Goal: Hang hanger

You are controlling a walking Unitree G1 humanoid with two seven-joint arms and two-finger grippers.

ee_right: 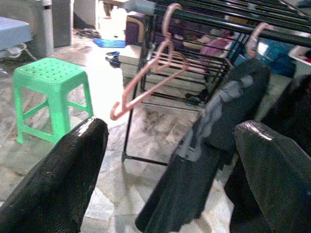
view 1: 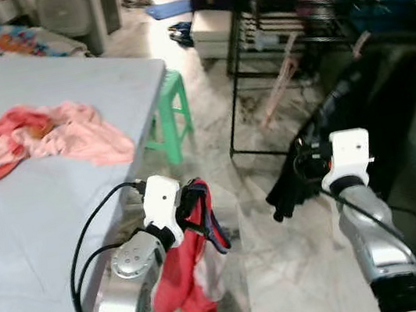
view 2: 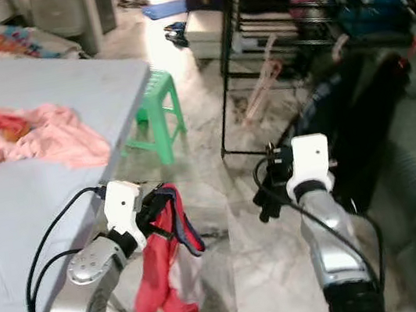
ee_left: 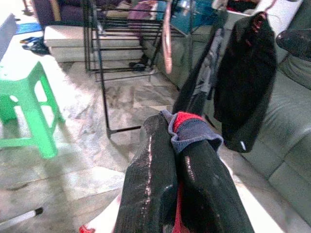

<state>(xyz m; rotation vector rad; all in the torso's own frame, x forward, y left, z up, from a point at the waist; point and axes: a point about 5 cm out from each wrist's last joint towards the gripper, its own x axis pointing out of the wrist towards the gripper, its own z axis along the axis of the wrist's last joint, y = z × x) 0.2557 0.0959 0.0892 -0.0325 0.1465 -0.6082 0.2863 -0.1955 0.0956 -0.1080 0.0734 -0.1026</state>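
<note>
Dangling from the left gripper (view 1: 192,206), a red garment (view 1: 186,274) hangs limp beside the table (view 1: 60,219), low over the marble floor (view 1: 278,248); the two black fingers (ee_left: 160,184) are pressed together on a dark blue, red-trimmed band at its top, which may wrap a hanger, though no hanger frame can be made out under the cloth. It looks light and soft, likely to swing and slip through a pinch, so the firm edge at the top, where the grip already sits, seems the best place to hold; if a stiff hook is inside, it would need to point outward to catch a bar. The right gripper (ee_right: 165,165) hovers with its fingers spread wide and nothing between them, facing the black drying rack (view 1: 256,61). On the rack's top bar an empty pink hanger (ee_right: 146,77) hangs tilted; it appears thin, rigid plastic, light, easily knocked off, best taken at the neck below the hook. Dark clothes (ee_right: 204,145) hang next to it and cover part of the rack. A pink cloth (view 1: 39,139) lies on the table, and a green stool (view 1: 169,118) stands between table and rack. The head views are soft, and the rack's far end is cut off.
</note>
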